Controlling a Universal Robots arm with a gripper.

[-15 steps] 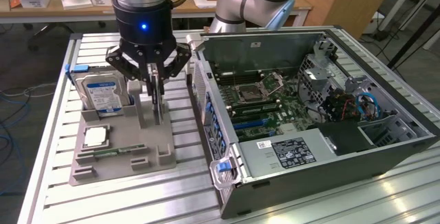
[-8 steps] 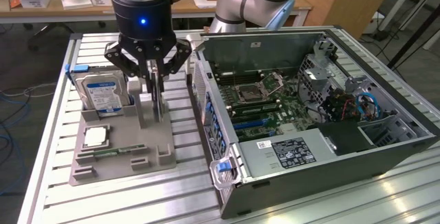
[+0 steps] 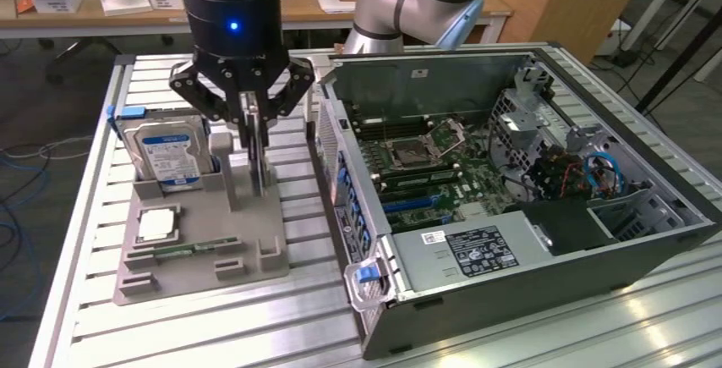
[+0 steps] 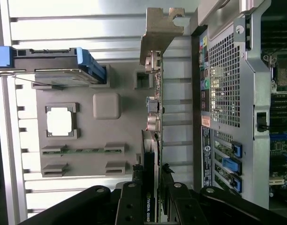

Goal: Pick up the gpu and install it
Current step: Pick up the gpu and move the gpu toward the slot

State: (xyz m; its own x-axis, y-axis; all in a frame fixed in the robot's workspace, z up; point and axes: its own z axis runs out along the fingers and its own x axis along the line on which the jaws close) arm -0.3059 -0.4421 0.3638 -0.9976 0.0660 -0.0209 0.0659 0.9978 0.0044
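The gpu is a thin black card standing edge-on above the grey holder. My gripper comes down over its top edge, fingers pressed against both flat sides and shut on it. In the wrist view the gpu runs away from the camera to its metal bracket, and my gripper clamps its near end with a finger on each side. The open computer case lies at the exterior view's right, motherboard exposed.
On the holder a silver hard drive with a blue-white label stands beside the gpu. A processor chip and a green memory stick lie nearer the front. The case's rear wall is close beside the gpu.
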